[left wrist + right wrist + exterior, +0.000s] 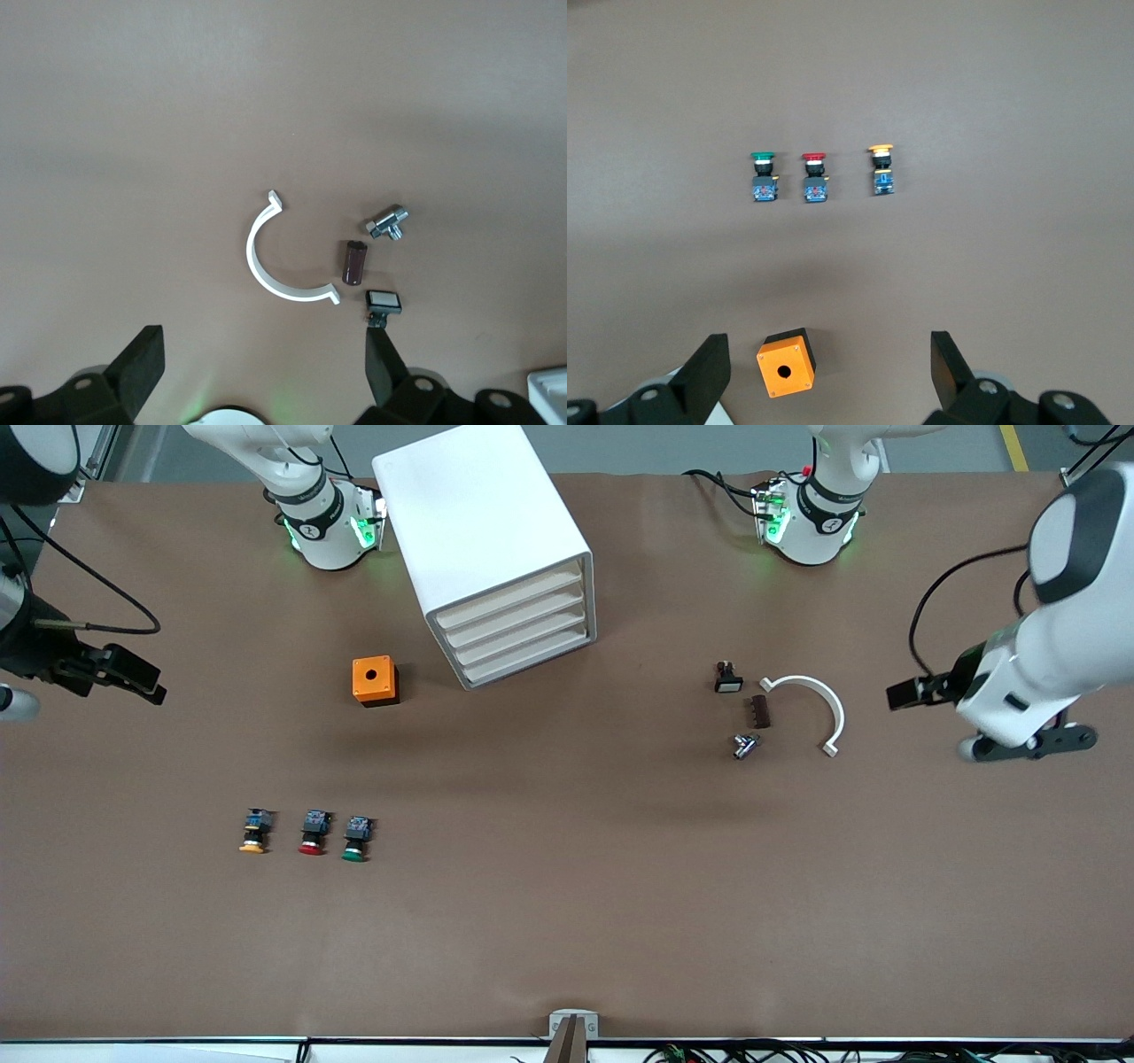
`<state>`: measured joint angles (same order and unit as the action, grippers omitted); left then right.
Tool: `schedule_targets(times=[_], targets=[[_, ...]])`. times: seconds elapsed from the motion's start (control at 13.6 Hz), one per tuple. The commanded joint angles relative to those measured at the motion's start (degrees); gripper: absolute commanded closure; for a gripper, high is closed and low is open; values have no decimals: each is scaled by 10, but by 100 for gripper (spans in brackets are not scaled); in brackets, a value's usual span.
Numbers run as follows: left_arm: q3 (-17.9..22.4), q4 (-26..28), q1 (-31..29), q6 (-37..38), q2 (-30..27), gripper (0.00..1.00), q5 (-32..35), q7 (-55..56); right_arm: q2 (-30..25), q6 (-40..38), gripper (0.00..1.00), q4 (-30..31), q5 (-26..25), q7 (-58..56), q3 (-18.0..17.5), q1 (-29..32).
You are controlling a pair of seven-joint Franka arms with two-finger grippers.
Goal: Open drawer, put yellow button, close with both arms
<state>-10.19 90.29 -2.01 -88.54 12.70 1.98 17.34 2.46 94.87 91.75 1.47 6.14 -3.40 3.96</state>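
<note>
Round-capped yellow button point(253, 833) lies on matte brown table point(567, 886) — drawer point(505, 600) shut.

The drawer point(509, 592) is closed in the white cabinet point(483, 522). The yellow button point(255, 832) lies beside the red-capped button point(313, 833), nearer the camera than the orange box point(375, 680).

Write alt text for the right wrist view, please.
Three pushbuttons lie in a row on the brown table: the green button, the red button, then the yellow button set slightly apart. An orange box with a round hole on top sits on the table, far below the open right gripper fingers, which hold nothing.
</note>
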Motion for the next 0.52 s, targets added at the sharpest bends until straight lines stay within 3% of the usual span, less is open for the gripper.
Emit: schedule_targets(times=[0.0,0.22,0.44], targets=[[-1,-49,16,1,80,0,-2,74,32,16,0,-6,21,-35,-5,18],[-1,-83,37,-3,153,0,-2,180,72,40,0,-3,21,-37,-5,11],[0,-107,53,-31,205,0,-1,220,100,74,0,18,20,-37,-4,15]])
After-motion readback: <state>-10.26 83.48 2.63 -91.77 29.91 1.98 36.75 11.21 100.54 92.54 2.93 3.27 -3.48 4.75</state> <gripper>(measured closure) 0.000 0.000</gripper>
